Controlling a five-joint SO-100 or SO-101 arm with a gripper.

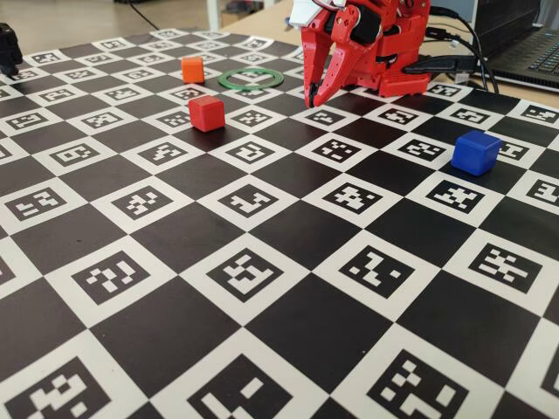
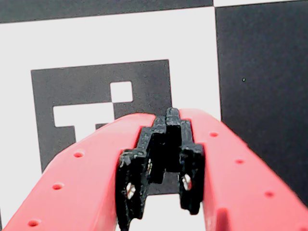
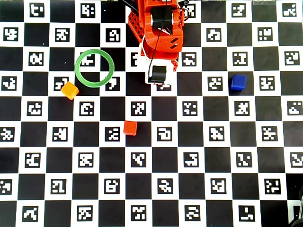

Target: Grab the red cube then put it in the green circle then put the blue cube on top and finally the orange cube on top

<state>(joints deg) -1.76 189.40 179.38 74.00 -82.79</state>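
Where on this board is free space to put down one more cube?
The whole near half of the board, below the red cube, is bare. So is the stretch between red cube and blue cube. It is crowded around the green ring, orange cube and claw.

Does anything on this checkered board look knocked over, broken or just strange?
Nothing stands out. The red cube, orange cube and blue cube sit flat and apart, the green circle lies empty, and the gripper hangs shut with nothing in it.
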